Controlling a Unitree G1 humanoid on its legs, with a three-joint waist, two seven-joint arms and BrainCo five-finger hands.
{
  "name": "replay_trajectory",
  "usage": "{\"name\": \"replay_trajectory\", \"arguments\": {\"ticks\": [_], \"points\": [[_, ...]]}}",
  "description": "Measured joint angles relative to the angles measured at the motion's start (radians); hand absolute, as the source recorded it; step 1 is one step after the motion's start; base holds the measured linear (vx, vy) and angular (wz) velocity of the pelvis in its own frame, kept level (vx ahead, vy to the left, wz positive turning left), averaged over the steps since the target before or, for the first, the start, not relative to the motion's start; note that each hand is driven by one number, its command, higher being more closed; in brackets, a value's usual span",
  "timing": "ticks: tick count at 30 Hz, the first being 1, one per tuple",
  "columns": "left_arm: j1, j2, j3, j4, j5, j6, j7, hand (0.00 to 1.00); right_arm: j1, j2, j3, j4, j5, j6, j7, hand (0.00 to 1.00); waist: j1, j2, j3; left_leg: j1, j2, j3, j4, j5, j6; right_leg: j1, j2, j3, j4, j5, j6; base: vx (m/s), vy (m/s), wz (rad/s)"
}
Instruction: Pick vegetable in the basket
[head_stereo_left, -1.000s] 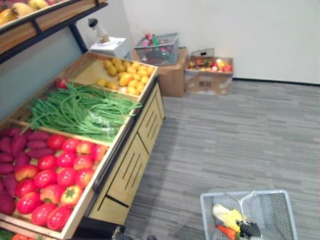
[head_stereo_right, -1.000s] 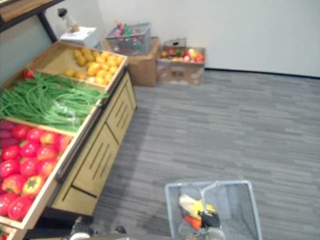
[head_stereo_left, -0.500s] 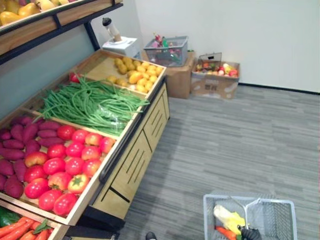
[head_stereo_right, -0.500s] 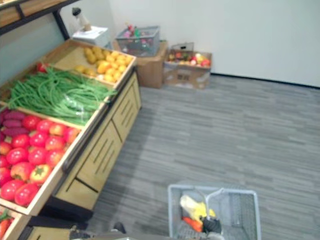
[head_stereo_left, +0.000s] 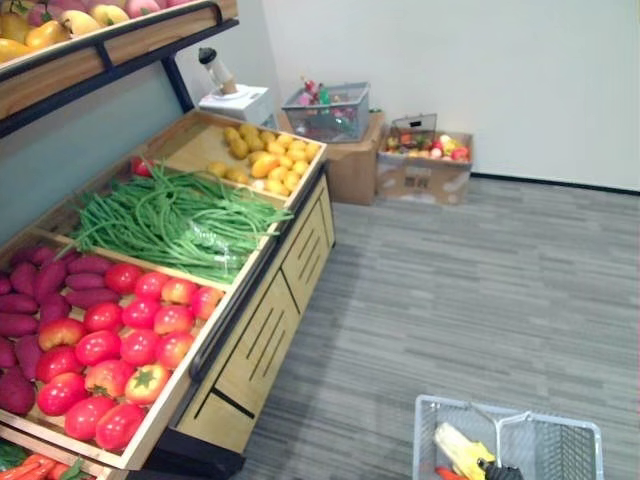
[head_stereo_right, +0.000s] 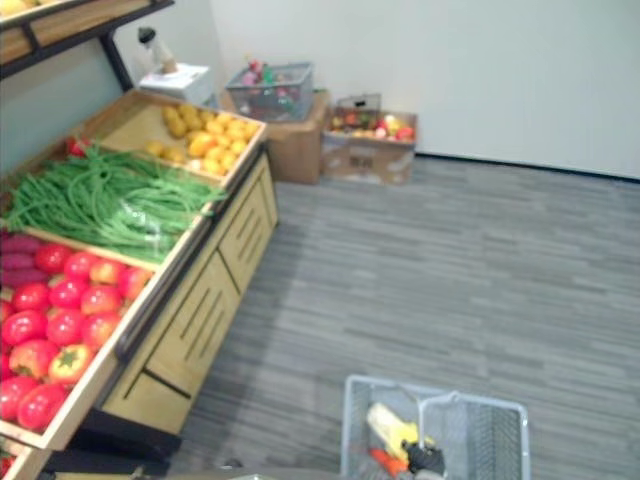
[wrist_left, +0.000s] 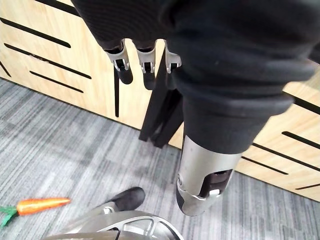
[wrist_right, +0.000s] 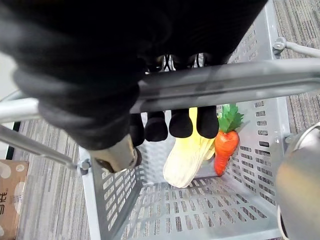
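Note:
My right hand (wrist_right: 181, 122) is shut on the metal handle (wrist_right: 225, 82) of a grey wire basket (head_stereo_left: 565, 450), which hangs low over the grey carpet. Inside it lie a pale yellow leafy vegetable (wrist_right: 185, 160) and an orange carrot (wrist_right: 225, 145). The hand appears as a dark shape (head_stereo_left: 497, 468) at the basket's near edge. My left hand (wrist_left: 124, 67) hangs open beside the wooden stand's panelled front. The stand's trays hold green beans (head_stereo_left: 180, 215), red tomatoes (head_stereo_left: 120, 345), purple sweet potatoes (head_stereo_left: 40, 300) and yellow produce (head_stereo_left: 265, 165).
A carrot (wrist_left: 42, 205) lies on the carpet near the stand's base. Carrots (head_stereo_left: 30, 468) fill a lower tray. Against the far wall stand cardboard boxes (head_stereo_left: 425, 165) of produce, a wire basket (head_stereo_left: 325, 110) and a scale (head_stereo_left: 235, 100). Open carpet stretches to the right.
The camera has shifted, so the basket now sits lower in the eye views. My right hand still holds the basket handle. Nothing on the stand has moved.

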Motion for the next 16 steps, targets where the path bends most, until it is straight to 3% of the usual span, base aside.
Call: {"name": "replay_trajectory", "arguments": {"ticks": [3, 16], "points": [[0.001, 0.001, 0.0, 0.007, -0.047, 0.002, 0.002, 0.0, 0.0, 0.0, 0.002, 0.002, -0.007, 0.0, -0.012, 1.0, 0.0, 0.0, 0.0, 0.004, 0.002, 0.001, 0.0, -0.01, -0.004, 0.0, 0.002, 0.006, 0.0, 0.0, 0.0, 0.0, 0.009, -0.03], [-0.005, 0.006, -0.001, 0.038, -0.053, -0.006, 0.006, 0.0, 0.0, -0.003, 0.03, 0.004, -0.013, 0.0, -0.041, 1.0, -0.001, -0.006, -0.004, 0.009, 0.0, 0.007, 0.001, -0.015, -0.007, 0.002, 0.002, 0.014, -0.012, 0.001, 0.002, 0.0, 0.004, -0.01]]}}
